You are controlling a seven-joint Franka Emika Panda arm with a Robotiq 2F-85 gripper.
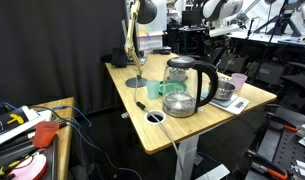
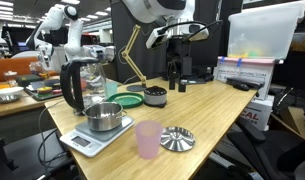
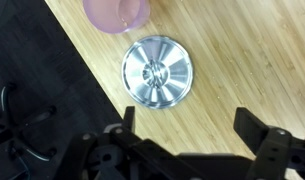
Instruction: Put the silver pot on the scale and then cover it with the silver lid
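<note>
The silver pot (image 2: 107, 117) stands on the pale scale (image 2: 80, 142) at the table's near corner; both also show in an exterior view, the pot (image 1: 224, 92) on the scale (image 1: 232, 103). The ribbed silver lid (image 2: 177, 138) lies flat on the wood beside a pink cup (image 2: 149, 138). In the wrist view the lid (image 3: 157, 72) lies just ahead of my gripper (image 3: 192, 125), which is open and empty. In an exterior view my gripper (image 2: 177, 35) hangs high above the table.
A tall glass kettle (image 2: 80, 85) with a black handle stands behind the pot. A green plate (image 2: 130, 100), a small dark round dish (image 2: 154, 97), a black upright object (image 2: 175, 75) and a desk lamp (image 2: 132, 50) stand farther back. The table edge (image 3: 87, 70) runs close to the lid.
</note>
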